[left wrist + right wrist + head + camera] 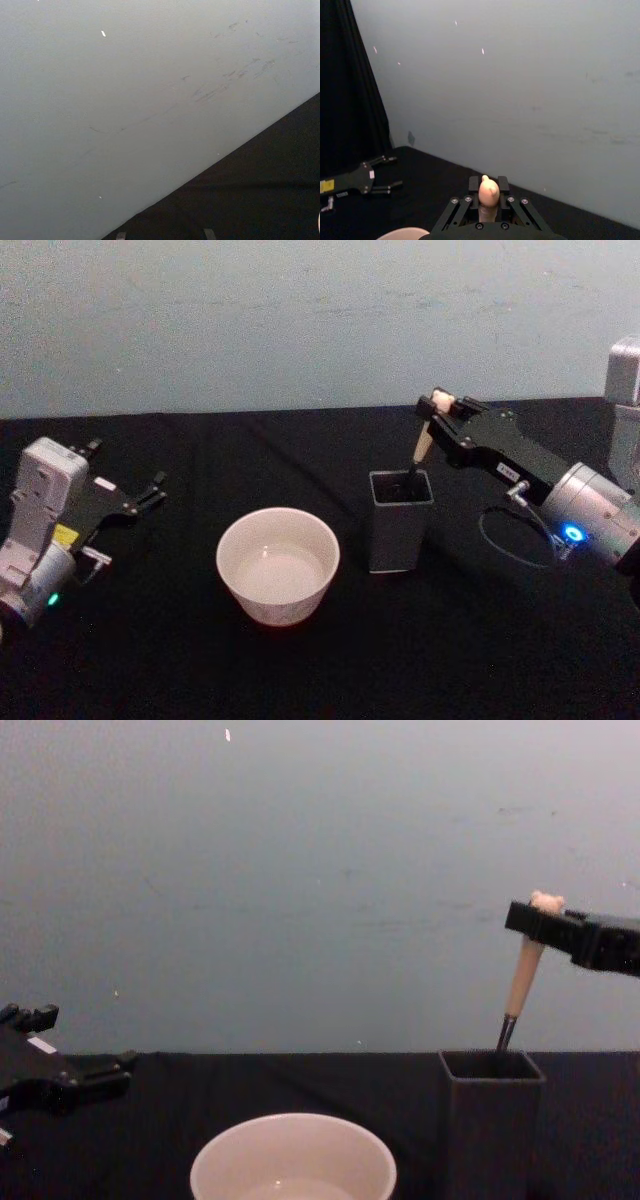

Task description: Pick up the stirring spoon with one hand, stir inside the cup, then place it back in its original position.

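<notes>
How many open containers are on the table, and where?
2. The wide round off-white cup sits mid-table; the dark grey square holder stands apart on its right, holding the cream-handled stirring spoon that the right gripper grips. Left gripper idles at far left. None look hidden.

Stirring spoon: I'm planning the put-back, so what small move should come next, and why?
Probably lower it straight down. The right gripper clamps the stirring spoon at its handle top, but its lower end sits inside the holder and must go further down before release. The left gripper lies parked, open.
</notes>
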You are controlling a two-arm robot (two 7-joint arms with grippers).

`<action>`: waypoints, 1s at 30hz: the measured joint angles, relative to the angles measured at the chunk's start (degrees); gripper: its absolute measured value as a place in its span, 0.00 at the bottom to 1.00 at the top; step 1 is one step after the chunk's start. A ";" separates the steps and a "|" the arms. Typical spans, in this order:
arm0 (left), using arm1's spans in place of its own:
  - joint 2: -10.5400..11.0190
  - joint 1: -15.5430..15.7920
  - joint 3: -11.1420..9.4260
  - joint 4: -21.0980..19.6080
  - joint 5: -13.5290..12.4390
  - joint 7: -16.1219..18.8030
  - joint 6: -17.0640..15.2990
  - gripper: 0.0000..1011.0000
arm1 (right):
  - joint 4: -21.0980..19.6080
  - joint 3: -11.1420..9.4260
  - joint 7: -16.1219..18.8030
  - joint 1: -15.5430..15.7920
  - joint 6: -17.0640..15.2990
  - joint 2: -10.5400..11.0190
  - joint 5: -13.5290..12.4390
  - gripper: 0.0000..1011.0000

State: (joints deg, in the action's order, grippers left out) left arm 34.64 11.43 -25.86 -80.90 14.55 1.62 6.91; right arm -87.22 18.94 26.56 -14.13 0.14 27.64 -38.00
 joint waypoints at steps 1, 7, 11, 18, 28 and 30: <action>0.01 0.00 0.00 0.00 0.00 0.00 0.00 0.99 | 0.28 0.08 0.01 -0.09 -0.09 -0.08 0.03 0.21; 0.00 0.00 0.00 0.00 0.00 0.00 0.00 0.99 | 2.44 0.70 -0.07 -0.82 -1.05 -0.86 0.27 0.21; 0.00 0.00 0.00 0.00 0.00 0.00 0.00 0.99 | 3.80 1.10 -0.28 -1.27 -1.78 -1.49 0.29 0.21; 0.00 0.00 0.00 0.00 0.00 0.00 0.00 0.99 | 5.74 1.73 -0.73 -1.80 -2.57 -2.47 0.40 0.21; 0.00 0.00 0.00 0.00 0.00 0.00 0.00 0.99 | 6.74 1.98 -1.33 -1.67 -3.17 -2.98 0.68 0.21; 0.00 0.00 0.00 0.00 0.00 0.00 0.00 0.99 | 6.90 1.96 -1.52 -1.67 -3.24 -3.09 0.74 0.21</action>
State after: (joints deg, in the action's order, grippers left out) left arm 34.65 11.43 -25.86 -80.90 14.55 1.62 6.91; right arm -80.32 20.90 25.04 -15.80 -3.10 24.55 -37.26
